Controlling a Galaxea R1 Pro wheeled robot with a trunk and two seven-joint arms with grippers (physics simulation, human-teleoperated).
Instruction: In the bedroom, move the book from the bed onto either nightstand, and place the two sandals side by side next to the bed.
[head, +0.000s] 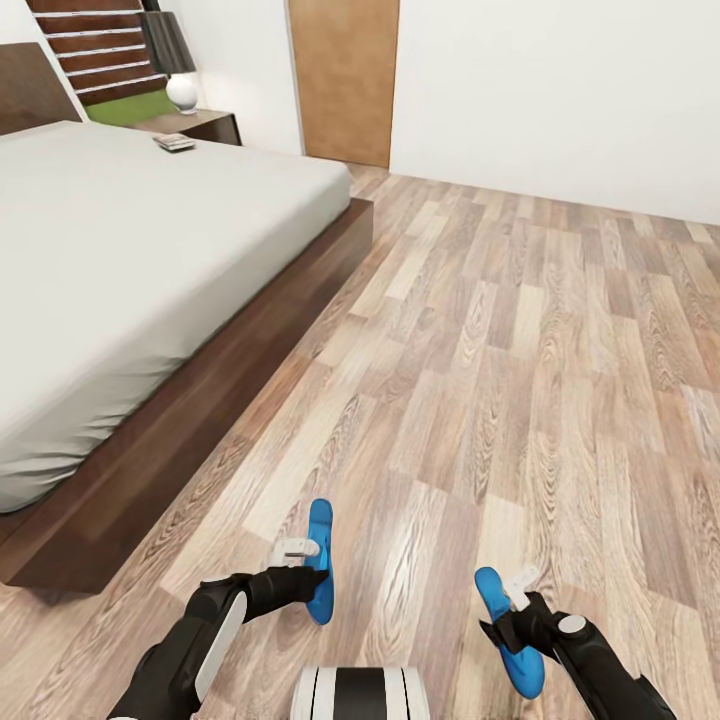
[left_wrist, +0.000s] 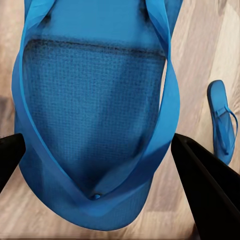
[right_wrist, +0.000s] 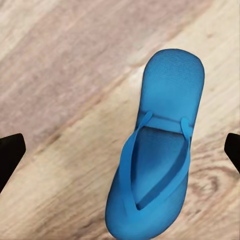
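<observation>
Left claw (head: 300, 560) closed on one sandal (head: 319, 560), holding it up; right claw (head: 520, 600) open over the other sandal (head: 508, 630), which is on the floor (head: 520, 350) near the bed (head: 150, 250); book (head: 174, 142) on the bed.

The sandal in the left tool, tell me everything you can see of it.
The sandal is bright blue, flat and sole-shaped, with a textured footbed and a Y-shaped thong strap meeting at a toe post. It is held strap-up above the wood floor, between the fingers of the left tool. The other sandal lies apart from it.
</observation>
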